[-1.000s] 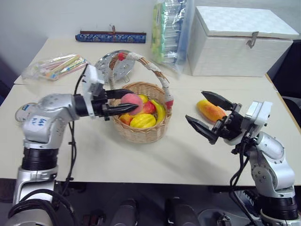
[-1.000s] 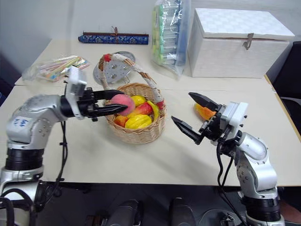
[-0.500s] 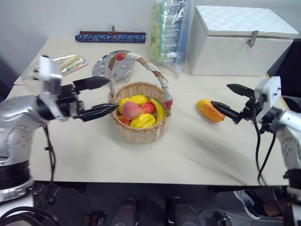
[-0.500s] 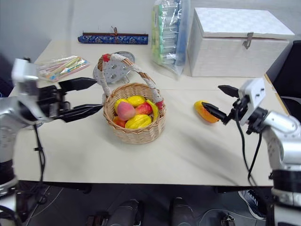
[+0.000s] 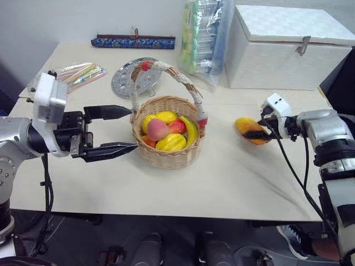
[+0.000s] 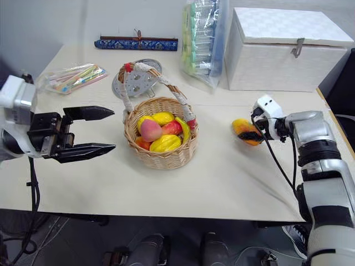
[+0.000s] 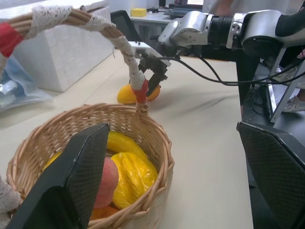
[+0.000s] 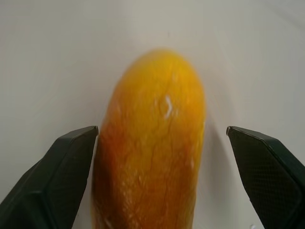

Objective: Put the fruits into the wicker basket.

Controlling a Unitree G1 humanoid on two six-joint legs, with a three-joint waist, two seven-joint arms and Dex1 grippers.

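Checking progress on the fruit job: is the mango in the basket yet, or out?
Out. The mango lies on the table, apart from the basket, between the open fingers of the right gripper.

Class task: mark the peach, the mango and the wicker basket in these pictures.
peach [image 5: 157,129], left eye view, its pink top.
mango [image 8: 152,143], right wrist view, middle of its skin.
wicker basket [image 5: 166,158], left eye view, its front woven wall.

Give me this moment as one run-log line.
peach: in wicker basket | mango: on table | right gripper: open, straddling mango | left gripper: open, beside basket
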